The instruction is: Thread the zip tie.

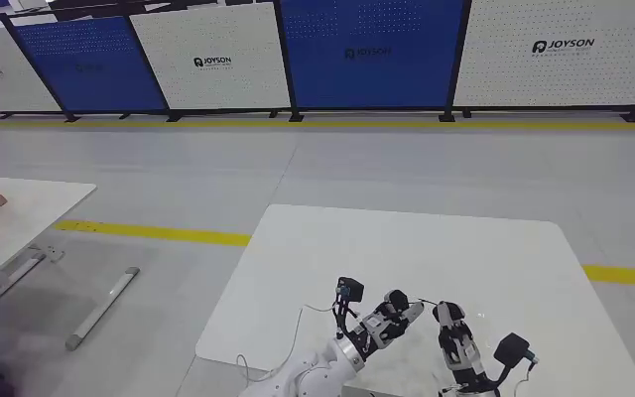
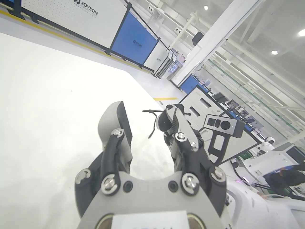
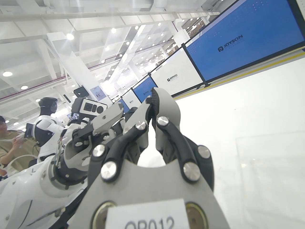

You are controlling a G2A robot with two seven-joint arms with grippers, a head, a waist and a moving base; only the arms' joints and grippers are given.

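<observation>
A thin black zip tie (image 2: pixel 154 117) hangs in the air over the white table (image 1: pixel 397 248) near its front edge. My right gripper (image 3: pixel 150 110) is shut, with its tips pinching the zip tie. In the left wrist view those tips (image 2: pixel 166 120) sit just beside my left gripper's far finger, one strand sticking out sideways and another curling down. My left gripper (image 2: pixel 150 117) is open, and the zip tie lies in the gap between its fingers without touching them. From the top, the left gripper (image 1: pixel 402 306) and right gripper (image 1: pixel 446 314) stand close together, tips facing.
The table's far and side areas are bare white. A faint clear sheet (image 3: pixel 269 158) lies on the table by the right arm. A second white table (image 1: pixel 30 208) stands off to the left. Blue and white partition panels (image 1: pixel 367 55) line the far floor.
</observation>
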